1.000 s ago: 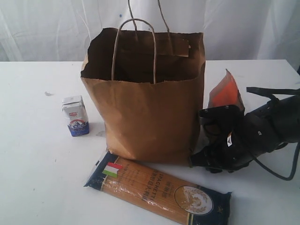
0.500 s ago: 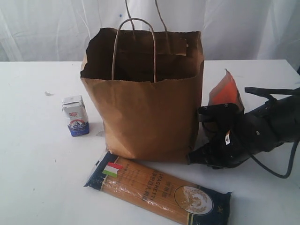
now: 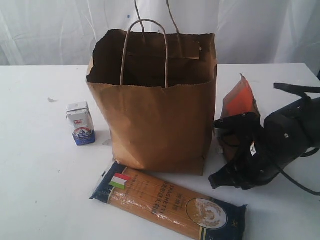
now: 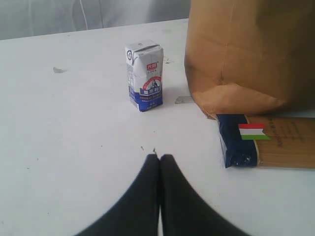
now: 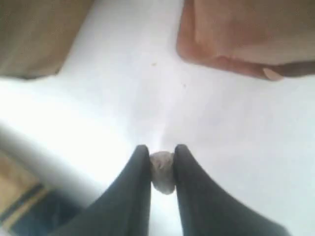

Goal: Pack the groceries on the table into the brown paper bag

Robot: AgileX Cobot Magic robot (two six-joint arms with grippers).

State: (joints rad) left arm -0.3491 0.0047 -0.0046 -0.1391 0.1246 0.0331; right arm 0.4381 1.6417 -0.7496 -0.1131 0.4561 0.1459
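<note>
The brown paper bag [image 3: 155, 120] stands open in the middle of the table [image 3: 35, 190]. Left of it is the small milk carton [image 3: 80, 123], upright, also seen in the left wrist view [image 4: 145, 74]. The long spaghetti pack [image 3: 170, 202] lies flat in front of the bag. The brown-orange pouch [image 3: 240, 102] stands right of the bag. My right gripper [image 3: 216, 180] is low beside the bag's front right corner, shut on a tiny foil-wrapped ball [image 5: 162, 172]. My left gripper [image 4: 159, 157] is shut and empty, short of the carton. Tin, bottle and jar are out of view.
The bag's twisted handles [image 3: 145, 50] stand up over its mouth. The right arm's cable [image 3: 300, 185] loops over the table at the right. In the right wrist view, the pouch [image 5: 236, 34] and the bag's base [image 5: 34, 34] flank bare tabletop.
My right gripper has drawn back from the bag's base, shifting right and toward the front. The bag, carton, pouch and spaghetti pack have not moved.
</note>
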